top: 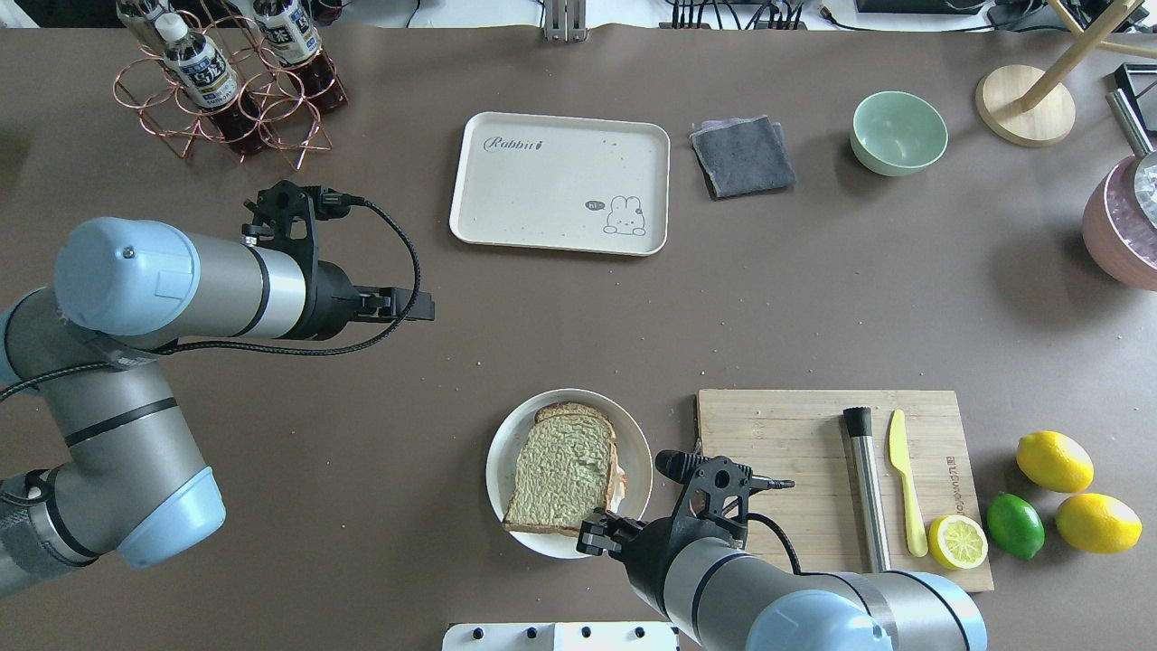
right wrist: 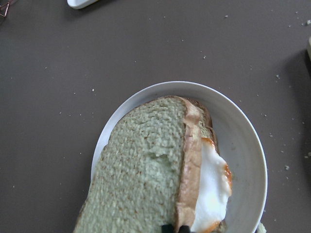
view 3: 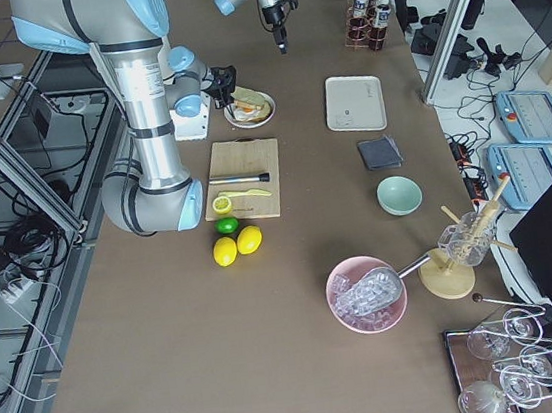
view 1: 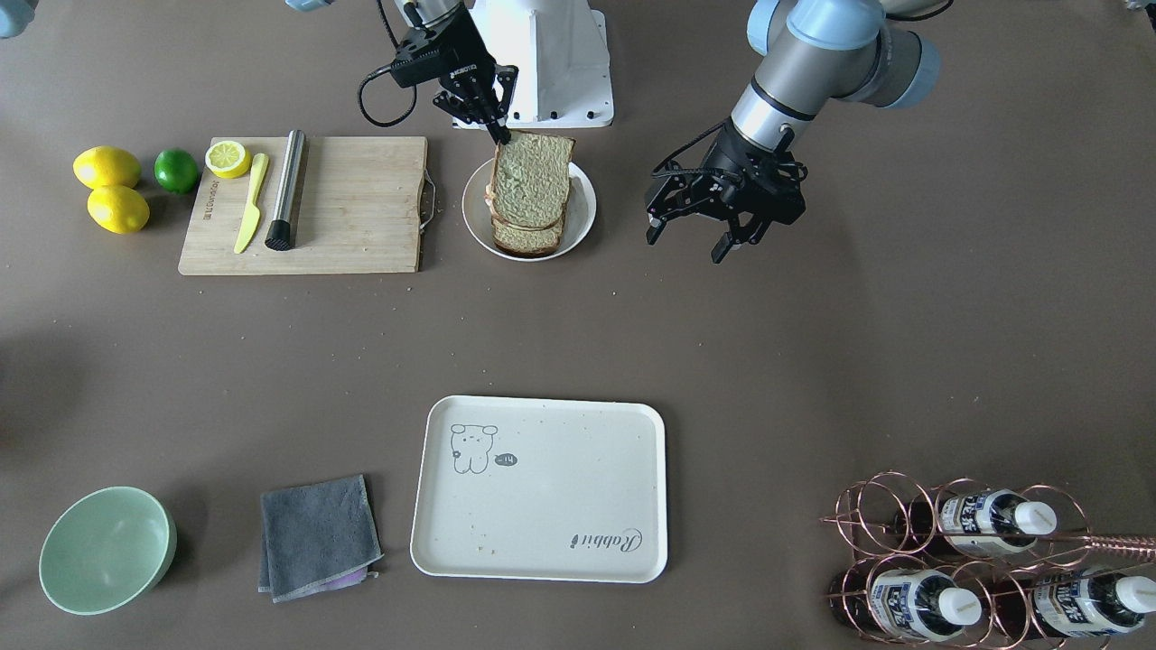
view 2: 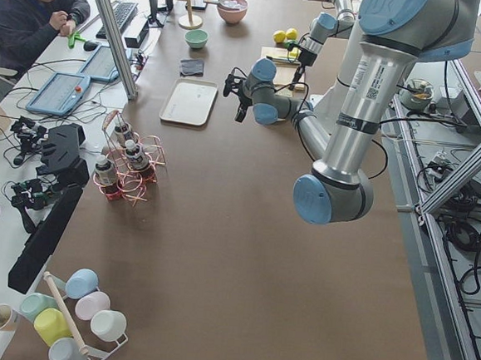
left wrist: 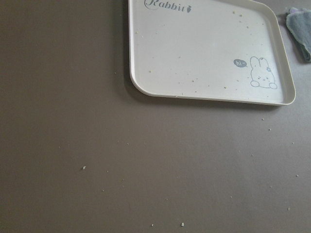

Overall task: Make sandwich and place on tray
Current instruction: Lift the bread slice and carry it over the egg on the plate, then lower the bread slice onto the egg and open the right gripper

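The sandwich lies on a round white plate [view 1: 584,213] near the robot's base. Its top bread slice [view 1: 533,181] is tilted over the white egg [right wrist: 211,179] and the lower slice [view 1: 528,240]. My right gripper [view 1: 499,135] is shut on the near crust edge of the top slice [right wrist: 146,179]; its fingertips [right wrist: 167,228] show at the bottom of the right wrist view. My left gripper [view 1: 688,246] hovers open and empty beside the plate, apart from it. The cream tray [view 1: 560,506] lies empty across the table and also shows in the left wrist view [left wrist: 194,53].
A wooden cutting board [view 1: 361,208] with a yellow knife [view 1: 250,203], a steel rod [view 1: 286,190] and a lemon half [view 1: 228,158] lies beside the plate. Lemons [view 1: 107,167], a lime [view 1: 176,170], a green bowl [view 1: 107,549], a grey cloth [view 1: 318,534] and a bottle rack [view 1: 984,560] stand around.
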{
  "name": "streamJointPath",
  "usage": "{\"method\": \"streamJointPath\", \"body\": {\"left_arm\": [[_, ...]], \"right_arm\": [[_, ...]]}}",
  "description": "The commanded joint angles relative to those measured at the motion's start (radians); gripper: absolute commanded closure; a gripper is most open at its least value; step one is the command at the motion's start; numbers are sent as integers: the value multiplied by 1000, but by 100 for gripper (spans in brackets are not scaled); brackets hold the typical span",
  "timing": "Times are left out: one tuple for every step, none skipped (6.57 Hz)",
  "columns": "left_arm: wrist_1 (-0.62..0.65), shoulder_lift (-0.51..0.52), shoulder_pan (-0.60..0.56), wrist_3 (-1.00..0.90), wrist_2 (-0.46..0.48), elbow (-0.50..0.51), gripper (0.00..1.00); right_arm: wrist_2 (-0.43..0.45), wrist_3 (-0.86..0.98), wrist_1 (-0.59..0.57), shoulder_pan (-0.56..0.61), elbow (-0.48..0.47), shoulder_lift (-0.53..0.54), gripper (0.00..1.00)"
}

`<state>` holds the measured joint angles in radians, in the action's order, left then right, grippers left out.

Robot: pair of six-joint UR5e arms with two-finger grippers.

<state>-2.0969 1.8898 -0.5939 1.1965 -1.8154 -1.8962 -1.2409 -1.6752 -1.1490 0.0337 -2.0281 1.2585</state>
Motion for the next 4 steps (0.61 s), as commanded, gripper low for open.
{"method": "streamJointPath", "body": {"left_arm": [[0,0,31,0,39,0,1],[0,0,31,0,41,-1,1],[0,0,32,0,41,-1,1],[0,0,32,0,41,-1,1]], "right_arm": [[8,-1,2,11,25,-1,100],[15,-1,5,12,26,-2,100],[17,-1,2,14,29,-10,100],[20,-1,5,15,41,-16,100]]}}
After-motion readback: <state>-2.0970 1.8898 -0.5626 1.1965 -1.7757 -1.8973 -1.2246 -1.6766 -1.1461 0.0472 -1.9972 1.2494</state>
